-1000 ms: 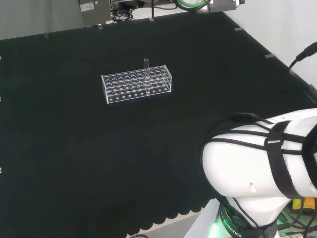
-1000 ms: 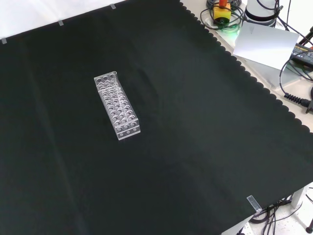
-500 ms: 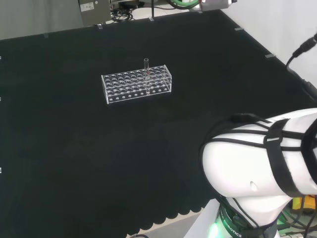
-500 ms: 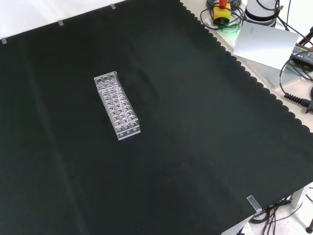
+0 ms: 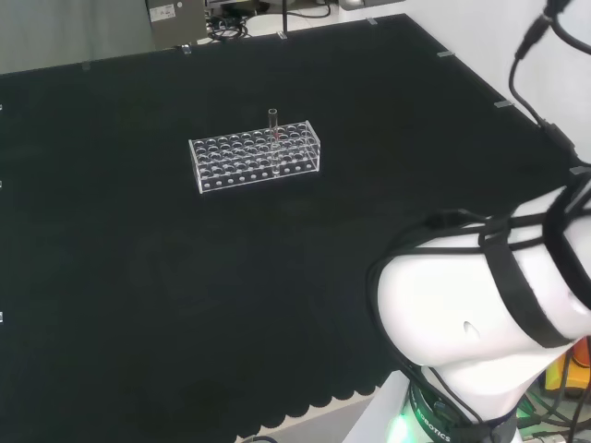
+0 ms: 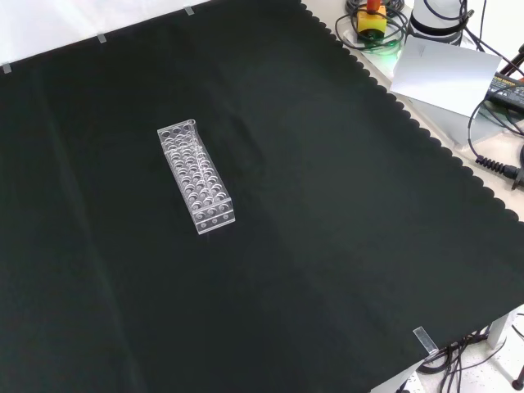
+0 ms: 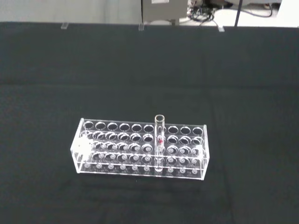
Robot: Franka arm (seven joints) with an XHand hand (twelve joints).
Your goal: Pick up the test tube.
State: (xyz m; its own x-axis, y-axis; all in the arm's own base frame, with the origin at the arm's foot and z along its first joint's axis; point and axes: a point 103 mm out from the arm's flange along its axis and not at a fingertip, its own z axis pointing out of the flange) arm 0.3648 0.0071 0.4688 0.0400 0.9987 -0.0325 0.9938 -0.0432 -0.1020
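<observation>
A clear plastic test tube rack with many round holes stands on the black cloth, left of middle in the head view. One clear glass test tube stands upright in it, toward the rack's right end there, with a small red mark on its side. The wrist view looks at the rack from some distance, and the tube rises above the rack's top plate. In the front view the rack lies lengthwise left of centre; the tube is hard to make out there.
The arm's own white link with black straps fills the head view's lower right. Beyond the cloth's scalloped edge in the front view lie a white sheet, cables and a yellow box with a red button.
In the head view the arm's white link has turned and its upper part has risen at the right edge. The rack and the tube stand as before.
</observation>
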